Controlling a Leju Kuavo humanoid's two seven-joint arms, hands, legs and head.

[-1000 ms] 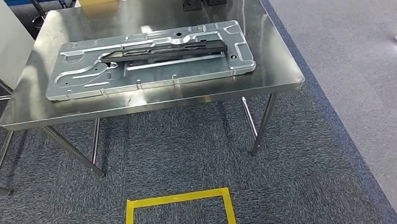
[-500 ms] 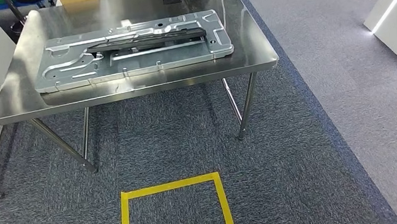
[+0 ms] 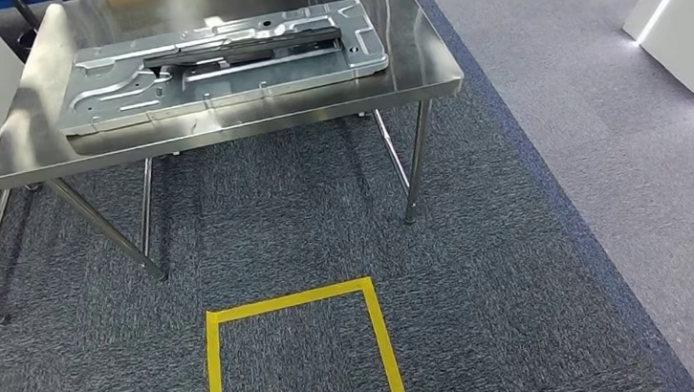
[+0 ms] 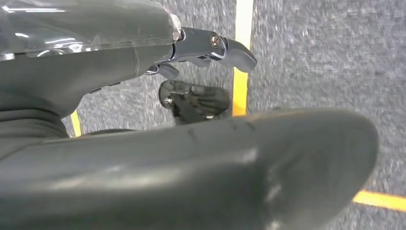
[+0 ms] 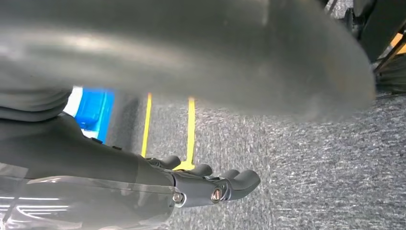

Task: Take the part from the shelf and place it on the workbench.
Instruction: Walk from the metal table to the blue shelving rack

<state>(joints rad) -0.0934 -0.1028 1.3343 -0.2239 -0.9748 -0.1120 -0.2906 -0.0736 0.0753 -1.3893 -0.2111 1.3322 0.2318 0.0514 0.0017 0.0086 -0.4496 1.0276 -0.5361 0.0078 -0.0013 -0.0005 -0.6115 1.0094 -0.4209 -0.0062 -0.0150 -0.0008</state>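
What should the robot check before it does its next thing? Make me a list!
1. Black part lies on the metal panel on the workbench: ok.
2. Left robot hand holds nothing: ok.
3. Right robot hand holds nothing: ok.
4. Carpet around the yellow tape square is free of obstacles: ok.
5. Shelf with more parts: cannot tell.

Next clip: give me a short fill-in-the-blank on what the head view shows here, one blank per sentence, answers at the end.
1. The long black part lies on top of the ____ metal panel.
2. The panel rests on a steel ____.
3. The tape square on the carpet is ____ in colour.

Answers: silver; workbench; yellow
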